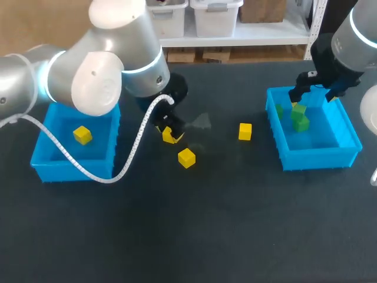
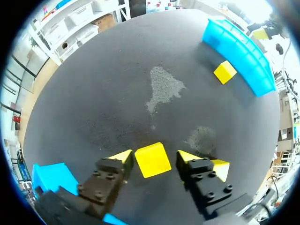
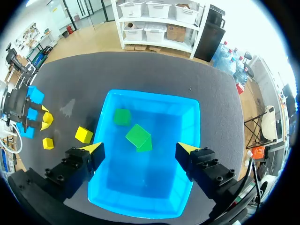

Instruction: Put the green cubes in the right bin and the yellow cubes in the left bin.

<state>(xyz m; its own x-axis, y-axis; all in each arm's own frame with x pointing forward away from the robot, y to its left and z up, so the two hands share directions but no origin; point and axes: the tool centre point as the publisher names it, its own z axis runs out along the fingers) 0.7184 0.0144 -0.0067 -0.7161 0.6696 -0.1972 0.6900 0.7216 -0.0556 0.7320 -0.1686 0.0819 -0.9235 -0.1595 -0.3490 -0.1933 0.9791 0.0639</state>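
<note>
My left gripper point(image 1: 170, 134) stands low over the table around a yellow cube point(image 2: 152, 159). The cube sits between its fingers with narrow gaps on both sides, so the gripper is open. A second yellow cube point(image 1: 187, 158) lies just beside it, and a third point(image 1: 245, 131) lies nearer the right bin point(image 1: 318, 158). The left bin point(image 1: 70, 172) holds one yellow cube point(image 1: 82, 135). My right gripper point(image 3: 140, 150) hangs open and empty above the right bin point(image 3: 154, 187), where green cubes point(image 3: 122, 116) point(image 3: 137, 135) lie.
A white cable point(image 1: 138, 138) loops from my left arm down past the left bin's right wall. Pale scuff marks point(image 2: 164, 86) show on the dark table ahead of the left gripper.
</note>
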